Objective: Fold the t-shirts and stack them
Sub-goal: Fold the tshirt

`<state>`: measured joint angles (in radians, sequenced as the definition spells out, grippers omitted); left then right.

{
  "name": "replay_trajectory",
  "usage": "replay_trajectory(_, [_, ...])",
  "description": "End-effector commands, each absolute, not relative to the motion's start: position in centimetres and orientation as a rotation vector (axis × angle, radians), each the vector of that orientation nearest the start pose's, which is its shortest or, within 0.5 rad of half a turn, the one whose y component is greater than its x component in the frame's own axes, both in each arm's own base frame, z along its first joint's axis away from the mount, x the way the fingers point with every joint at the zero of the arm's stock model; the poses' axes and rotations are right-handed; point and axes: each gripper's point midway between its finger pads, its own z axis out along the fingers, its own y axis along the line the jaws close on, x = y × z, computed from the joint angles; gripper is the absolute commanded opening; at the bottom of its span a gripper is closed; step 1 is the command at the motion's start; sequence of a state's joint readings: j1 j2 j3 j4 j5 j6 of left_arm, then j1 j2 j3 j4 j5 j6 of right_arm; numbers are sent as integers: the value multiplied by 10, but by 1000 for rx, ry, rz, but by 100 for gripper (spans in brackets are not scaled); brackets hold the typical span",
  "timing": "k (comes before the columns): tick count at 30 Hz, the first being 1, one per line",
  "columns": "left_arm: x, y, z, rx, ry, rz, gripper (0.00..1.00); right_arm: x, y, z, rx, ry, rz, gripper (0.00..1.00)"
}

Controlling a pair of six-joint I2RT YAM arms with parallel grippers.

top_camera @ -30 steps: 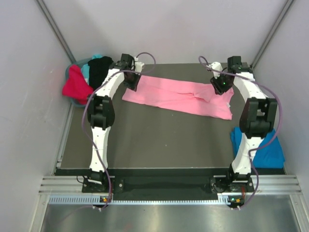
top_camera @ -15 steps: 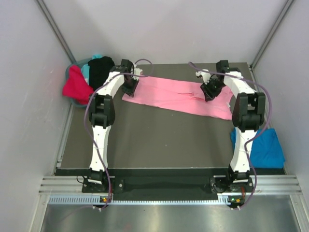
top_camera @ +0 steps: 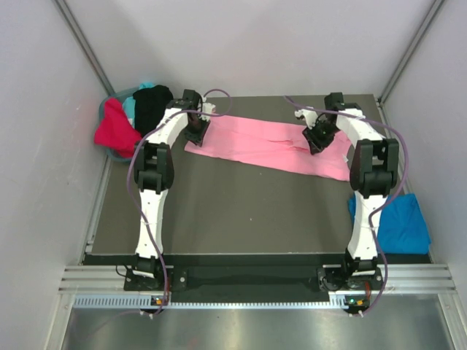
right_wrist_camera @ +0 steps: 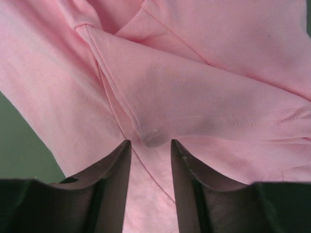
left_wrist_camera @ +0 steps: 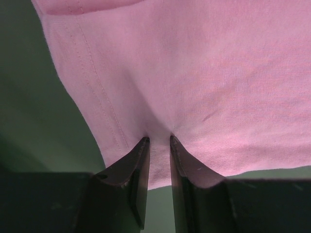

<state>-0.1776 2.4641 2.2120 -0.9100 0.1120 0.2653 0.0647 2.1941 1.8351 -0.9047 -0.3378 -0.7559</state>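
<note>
A light pink t-shirt [top_camera: 263, 146] lies spread in a long strip across the far half of the dark table [top_camera: 233, 211]. My left gripper [top_camera: 195, 135] is down on its left end. In the left wrist view the gripper [left_wrist_camera: 159, 138] is shut on the pink t-shirt [left_wrist_camera: 194, 73] close to its hem, and creases run into the tips. My right gripper [top_camera: 315, 142] is over the shirt's right part. In the right wrist view this gripper [right_wrist_camera: 150, 141] stands open, its tips astride a folded sleeve corner [right_wrist_camera: 150, 133].
A bright blue t-shirt [top_camera: 398, 226] lies on the table's near right corner beside the right arm. At the far left a basket [top_camera: 102, 109] holds red [top_camera: 115, 131], teal [top_camera: 130, 108] and black [top_camera: 149, 106] t-shirts. White walls close in on both sides.
The right arm has moved slightly left over the pink shirt, near the sleeve fold. The left gripper has shifted slightly and stays on the left end.
</note>
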Motion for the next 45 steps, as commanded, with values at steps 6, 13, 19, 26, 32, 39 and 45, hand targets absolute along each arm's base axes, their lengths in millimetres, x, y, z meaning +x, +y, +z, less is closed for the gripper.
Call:
replay_trajectory(6, [529,-100,31,628,2660,-132,29,491,71,58,-1148,2418,230,25])
replay_trajectory(13, [530,-100,36,622,2651,-127,29,502,70,70,-1143,2377,161,8])
replay_trajectory(19, [531,-101,49,619,2628,-127,29,542,81,118,-1155,2179,-36,6])
replay_trajectory(26, [528,-99,63,620,2613,-120,30,588,123,134,-1210,2024,-177,13])
replay_trajectory(32, [530,-107,91,669,2541,-145,39,586,117,188,-1053,1901,-322,36])
replay_trajectory(39, [525,-119,163,934,2273,-117,50,549,94,206,-929,1958,-237,40])
replay_trajectory(45, [469,-96,138,1533,2148,-1,61,524,95,204,-893,2055,-114,40])
